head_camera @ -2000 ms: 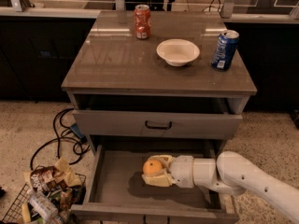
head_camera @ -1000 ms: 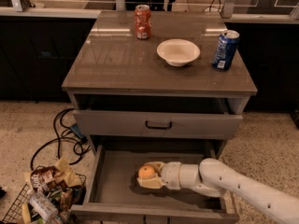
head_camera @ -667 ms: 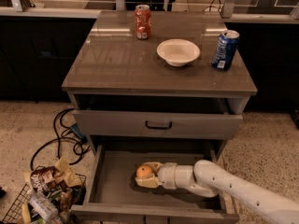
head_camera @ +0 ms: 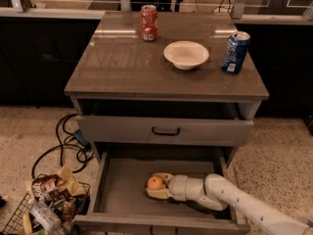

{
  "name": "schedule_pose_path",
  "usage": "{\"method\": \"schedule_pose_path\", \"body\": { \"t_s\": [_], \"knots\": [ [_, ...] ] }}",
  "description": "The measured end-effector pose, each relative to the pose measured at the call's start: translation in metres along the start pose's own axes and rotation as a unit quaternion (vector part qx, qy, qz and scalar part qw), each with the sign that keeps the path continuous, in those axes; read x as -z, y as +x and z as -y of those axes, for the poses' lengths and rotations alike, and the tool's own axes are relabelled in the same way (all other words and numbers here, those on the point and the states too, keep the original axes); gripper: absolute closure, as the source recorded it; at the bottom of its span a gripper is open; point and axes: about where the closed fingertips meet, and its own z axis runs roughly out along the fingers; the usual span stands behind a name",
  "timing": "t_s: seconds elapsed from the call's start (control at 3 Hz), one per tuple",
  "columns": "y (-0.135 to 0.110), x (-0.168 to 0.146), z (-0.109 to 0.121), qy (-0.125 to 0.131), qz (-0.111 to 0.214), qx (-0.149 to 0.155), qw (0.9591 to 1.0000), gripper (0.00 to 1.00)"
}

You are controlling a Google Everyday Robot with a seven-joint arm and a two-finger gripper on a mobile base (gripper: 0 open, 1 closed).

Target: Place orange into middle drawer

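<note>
The middle drawer (head_camera: pixel 122 192) is pulled out at the bottom of the grey cabinet and shows its plain grey floor. The orange (head_camera: pixel 155 182) is inside it, near the middle, low over the floor or touching it. My gripper (head_camera: pixel 157 185) reaches in from the right on a white arm and is shut on the orange, with one tan finger above it and one below.
The grey drawer front (head_camera: pixel 165 130) with a black handle hangs just above the open drawer. On the cabinet top stand a red soda can (head_camera: pixel 148 22), a white bowl (head_camera: pixel 186 54) and a blue can (head_camera: pixel 234 52). A wire basket of trash (head_camera: pixel 44 204) and black cables (head_camera: pixel 68 141) lie on the floor at left.
My gripper has moved left and lower into the drawer with the orange still in it. Nothing on the cabinet top has moved.
</note>
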Motion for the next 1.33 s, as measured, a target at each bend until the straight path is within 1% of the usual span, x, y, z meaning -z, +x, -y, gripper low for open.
{"method": "schedule_pose_path", "body": {
  "t_s": [0.33, 0.67, 1.33],
  "knots": [
    [0.0180, 0.0017, 0.0098, 0.001, -0.021, 0.000, 0.9998, 1.00],
    [0.0181, 0.0002, 0.0083, -0.001, -0.020, 0.000, 0.9998, 0.82],
    [0.0177, -0.0033, 0.0056, -0.004, -0.019, 0.000, 0.9998, 0.35]
  ]
}}
